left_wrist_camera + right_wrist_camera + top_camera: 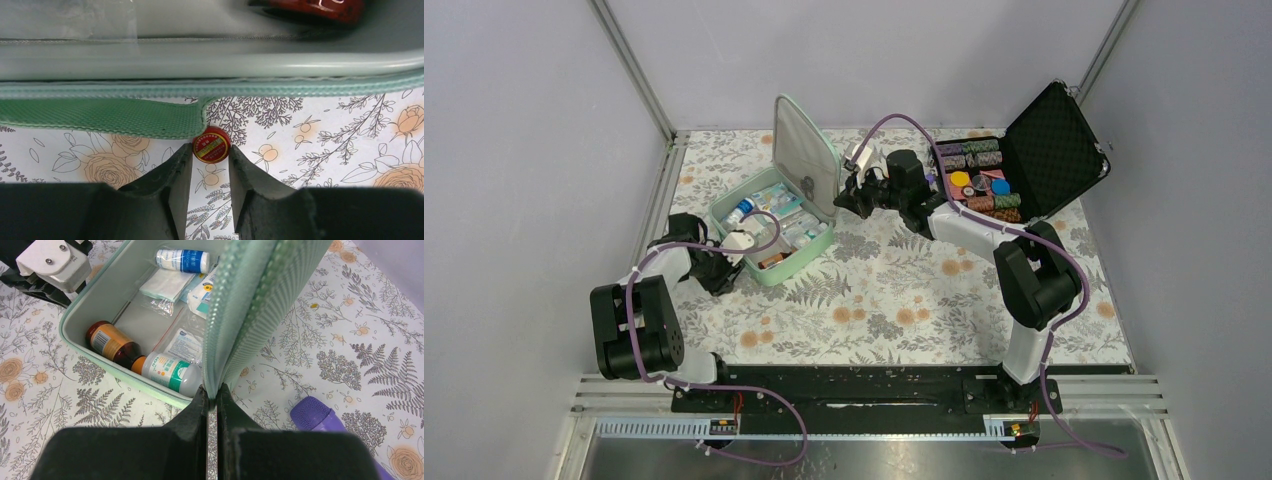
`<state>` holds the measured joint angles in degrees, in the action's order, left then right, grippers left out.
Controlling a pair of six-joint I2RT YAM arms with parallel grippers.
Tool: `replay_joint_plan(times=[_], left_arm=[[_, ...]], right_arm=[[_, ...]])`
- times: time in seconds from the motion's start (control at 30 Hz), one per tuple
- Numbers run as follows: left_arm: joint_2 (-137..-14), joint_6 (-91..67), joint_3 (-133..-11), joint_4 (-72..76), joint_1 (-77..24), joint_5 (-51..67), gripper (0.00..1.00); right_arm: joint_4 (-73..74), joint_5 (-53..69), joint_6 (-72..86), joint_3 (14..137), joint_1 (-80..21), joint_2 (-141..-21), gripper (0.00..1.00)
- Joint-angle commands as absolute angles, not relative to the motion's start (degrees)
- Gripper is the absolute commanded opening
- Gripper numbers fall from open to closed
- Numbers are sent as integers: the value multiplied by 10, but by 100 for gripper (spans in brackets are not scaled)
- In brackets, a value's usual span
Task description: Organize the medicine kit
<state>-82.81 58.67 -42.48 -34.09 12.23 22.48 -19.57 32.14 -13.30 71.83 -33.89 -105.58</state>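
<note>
The left gripper [210, 159] is hovering low, fingers spread, with a small red tin [211, 145] sitting just at their tips on the cloth [325, 150]. The tin is lying beside the open kit [210, 60]. The fingers should be closing squarely on it, clear of the green strap [100, 117]. Beyond, the right gripper [211, 392] is pinching the lid [250, 305] upright.
</note>
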Motion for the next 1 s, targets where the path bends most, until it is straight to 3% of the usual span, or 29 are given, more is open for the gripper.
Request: replay_joint_plan(times=[0.0, 0.27, 0.6, 0.73, 0.97], left_arm=[[-836, 593, -424, -328, 126, 225, 30], [-796, 609, -444, -390, 130, 279, 20], [-707, 560, -492, -468, 119, 405, 16], [-695, 398, -535, -372, 72, 434, 15], [-723, 91, -579, -59, -45, 388, 13]], right_arm=[[-121, 332, -134, 717, -353, -1064, 0], [-120, 329, -137, 713, -353, -1063, 0], [-120, 329, -137, 715, -353, -1067, 0], [-121, 331, -133, 716, -353, -1069, 0], [-120, 330, -138, 717, -353, -1069, 0]])
